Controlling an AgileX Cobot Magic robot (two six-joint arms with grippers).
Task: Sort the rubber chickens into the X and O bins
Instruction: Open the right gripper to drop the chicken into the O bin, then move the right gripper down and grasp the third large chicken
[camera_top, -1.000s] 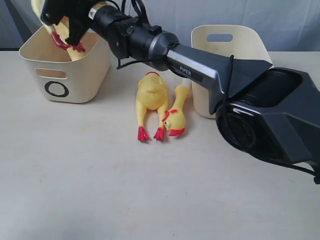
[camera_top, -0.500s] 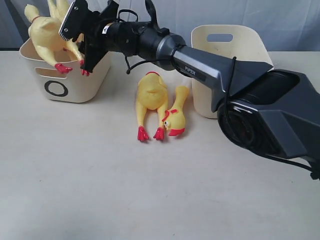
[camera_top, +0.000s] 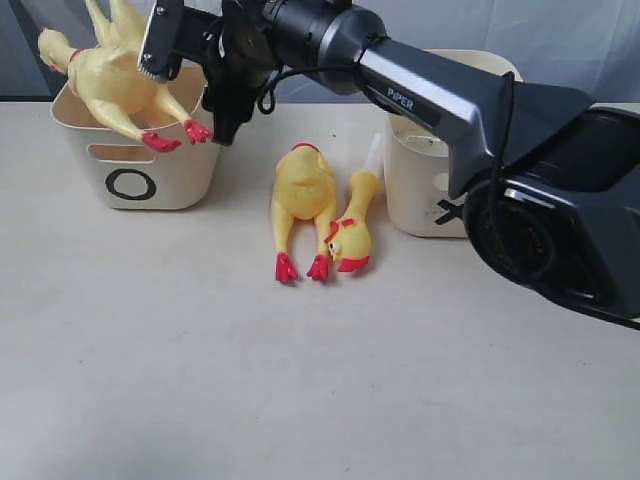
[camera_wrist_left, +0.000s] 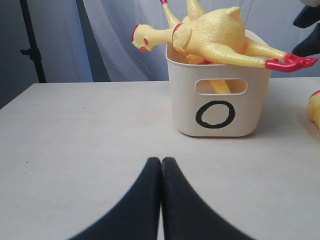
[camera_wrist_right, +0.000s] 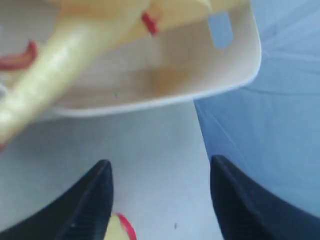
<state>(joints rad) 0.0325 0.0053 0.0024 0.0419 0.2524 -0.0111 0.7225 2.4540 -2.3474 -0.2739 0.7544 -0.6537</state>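
The O bin (camera_top: 135, 165) stands at the back left. One rubber chicken (camera_top: 105, 80) lies across its rim with its red feet sticking out over the side, and another's legs poke up from inside (camera_wrist_left: 192, 7). My right gripper (camera_top: 192, 78) hangs open just right of those feet, holding nothing (camera_wrist_right: 159, 170). Two more chickens lie side by side on the table: one (camera_top: 303, 200) with its feet toward the front, the other (camera_top: 352, 238) head toward the front. The X bin (camera_top: 415, 185) stands behind my right arm. My left gripper (camera_wrist_left: 161, 162) is held shut and empty, above the table in front of the O bin (camera_wrist_left: 220, 107).
My long black right arm (camera_top: 450, 95) crosses the back of the scene from the right, above the X bin. A pale curtain (camera_wrist_left: 115, 40) and a dark stand (camera_wrist_left: 31, 40) are behind the table. Bare tabletop (camera_top: 300, 400) fills the front.
My right gripper has let go of the chicken and moved down and to the right. The chicken now lies across the O bin's rim with its feet hanging out.
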